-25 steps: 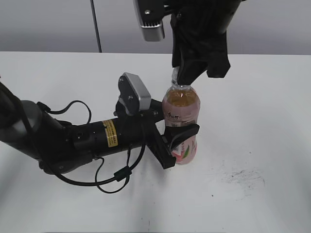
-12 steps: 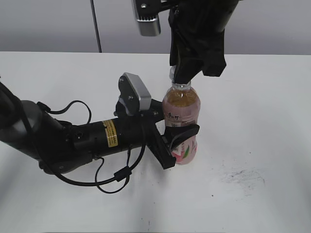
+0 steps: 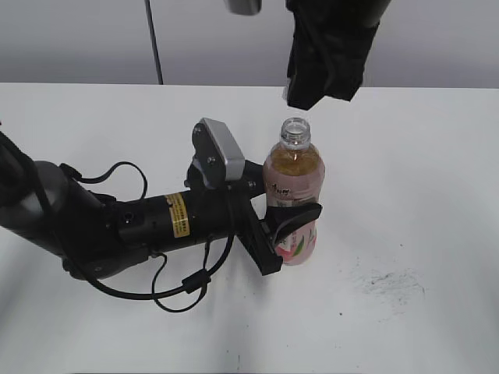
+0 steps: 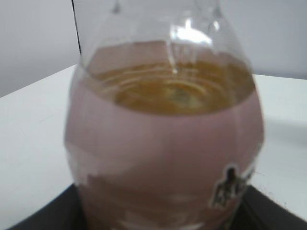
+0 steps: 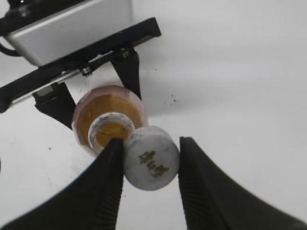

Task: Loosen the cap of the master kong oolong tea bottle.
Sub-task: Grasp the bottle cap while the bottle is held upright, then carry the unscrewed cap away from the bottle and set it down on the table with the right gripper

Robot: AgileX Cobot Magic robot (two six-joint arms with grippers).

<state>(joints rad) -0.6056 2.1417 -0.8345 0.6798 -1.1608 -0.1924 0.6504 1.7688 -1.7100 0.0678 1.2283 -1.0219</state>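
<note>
The master kong oolong tea bottle stands upright near the table's middle, its neck open and capless. My left gripper is shut on its lower body; the left wrist view shows the amber tea and pink label close up. My right gripper hangs just above the open neck. In the right wrist view it is shut on the white-grey cap, held off the open bottle mouth below.
The white table has a dark scuff patch at the front right. The left arm with its cables lies across the left of the table. A dark pole stands at the back.
My right gripper has risen from the bottle's neck with the cap in it. The neck now stands open. The left arm and bottle have stayed in place.
</note>
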